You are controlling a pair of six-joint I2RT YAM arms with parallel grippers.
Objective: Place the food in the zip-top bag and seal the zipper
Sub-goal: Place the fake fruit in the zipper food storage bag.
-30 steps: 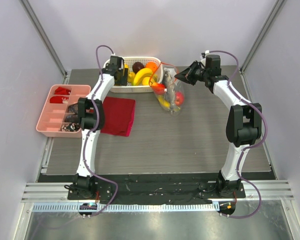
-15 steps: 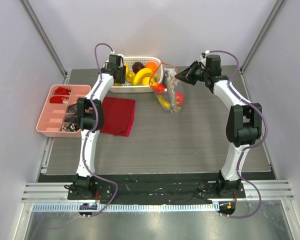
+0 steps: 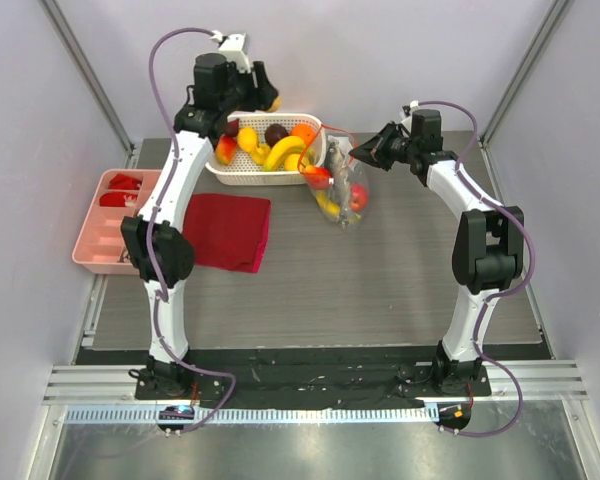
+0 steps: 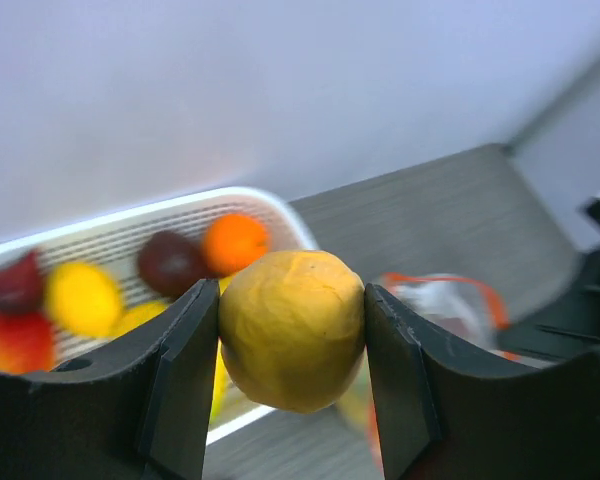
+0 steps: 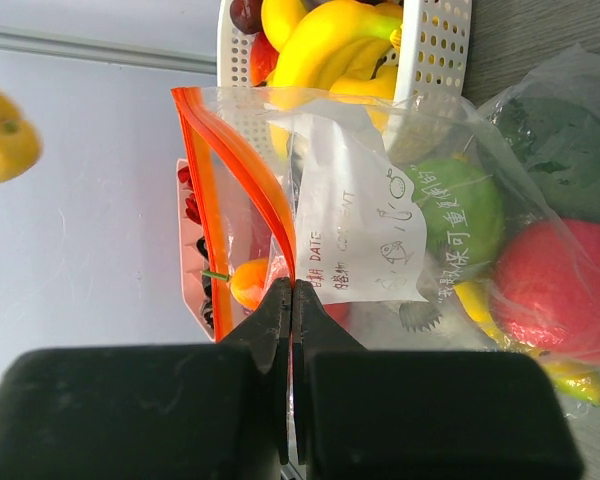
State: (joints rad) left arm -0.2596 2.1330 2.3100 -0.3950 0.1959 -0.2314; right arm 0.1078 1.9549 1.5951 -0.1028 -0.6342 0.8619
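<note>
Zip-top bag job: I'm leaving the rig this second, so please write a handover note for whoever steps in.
Left gripper: jaws closed on a round yellow fruit, held in the air by the white basket.
Right gripper: jaws shut on the zip-top bag at its mouth, beside the zipper, holding it open.
Done: several pieces, a red one and a green one among them, are in the bag.
To do: drop the yellow fruit in, move over the bananas and the other pieces in the basket, then seal the zipper.
</note>
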